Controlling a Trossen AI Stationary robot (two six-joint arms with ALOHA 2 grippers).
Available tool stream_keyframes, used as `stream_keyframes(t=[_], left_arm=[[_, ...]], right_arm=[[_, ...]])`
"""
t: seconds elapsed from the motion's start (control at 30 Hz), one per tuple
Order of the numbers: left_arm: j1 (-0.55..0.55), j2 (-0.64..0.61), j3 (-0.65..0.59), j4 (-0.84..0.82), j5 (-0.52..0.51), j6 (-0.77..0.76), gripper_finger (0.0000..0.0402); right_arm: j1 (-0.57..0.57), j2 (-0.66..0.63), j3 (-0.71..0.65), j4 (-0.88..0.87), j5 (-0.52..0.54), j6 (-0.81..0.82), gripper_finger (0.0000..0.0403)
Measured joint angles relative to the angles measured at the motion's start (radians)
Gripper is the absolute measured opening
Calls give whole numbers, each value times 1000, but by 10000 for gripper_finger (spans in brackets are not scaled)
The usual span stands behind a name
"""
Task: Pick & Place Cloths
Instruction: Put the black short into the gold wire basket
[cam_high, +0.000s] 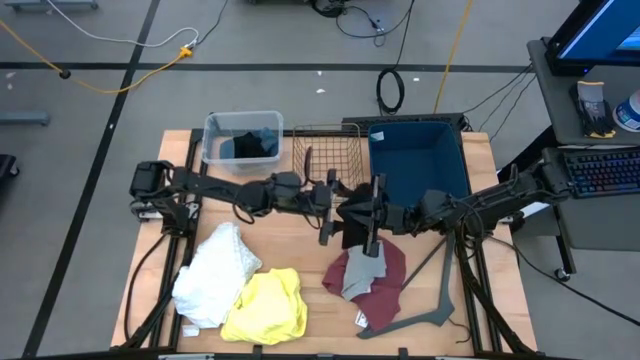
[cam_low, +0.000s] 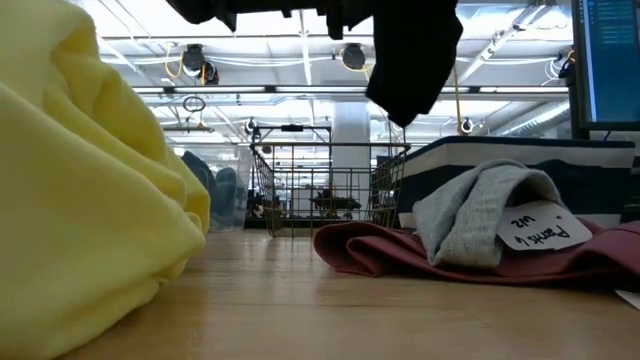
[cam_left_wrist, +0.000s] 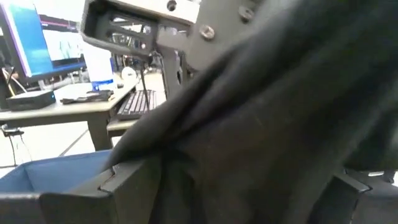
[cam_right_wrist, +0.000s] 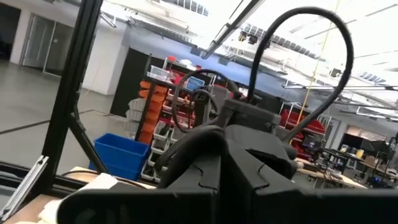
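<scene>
Wood-grain bench (cam_high: 500, 290) with soft garments on it: a crinkly white cloth (cam_high: 215, 272) at the front-left, a smooth bunched yellow cloth (cam_high: 268, 306) just beside it toward the front edge, and a maroon cloth (cam_high: 385, 285) spread flat right of centre with a ribbed grey cloth (cam_high: 364, 276) folded on top. A white paper tag (cam_low: 540, 228) on the grey one reads "Pants", with smaller writing under it that I can't make out. A rigid dark grey hanger (cam_high: 432, 300) lies at the maroon cloth's right, near the front-right corner. Along the back edge stand a clear plastic tub (cam_high: 212, 130) with dark fabric inside, a thin wire basket (cam_high: 322, 148) and a deep blue fabric bin (cam_high: 445, 150). A limp black cloth (cam_high: 356, 212) hangs above the bench centre, between the two arms. The right pincer (cam_high: 376, 215) is clenched on the black cloth, lifting it clear of the surface. The left pincer (cam_high: 328, 212) is spread wide right against the same cloth, not gripping it.
</scene>
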Motion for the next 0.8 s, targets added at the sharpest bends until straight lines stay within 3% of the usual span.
stream_keyframes(t=[0.13, 0.23, 0.47, 0.6, 0.8], left_arm=[[7, 0, 10, -34, -1, -1, 314], [7, 0, 10, -30, -1, 8, 279], [7, 0, 10, -34, 2, 38, 118], [7, 0, 10, -35, 63, 78, 19], [7, 0, 10, -81, 80, 70, 8]], right_arm=[[10, 0, 0, -4, 1, 0, 0], [18, 0, 0, -3, 0, 0, 0], [25, 0, 0, -5, 0, 5, 0], [34, 0, 0, -6, 0, 38, 3], [64, -3, 0, -59, 0, 94, 23]])
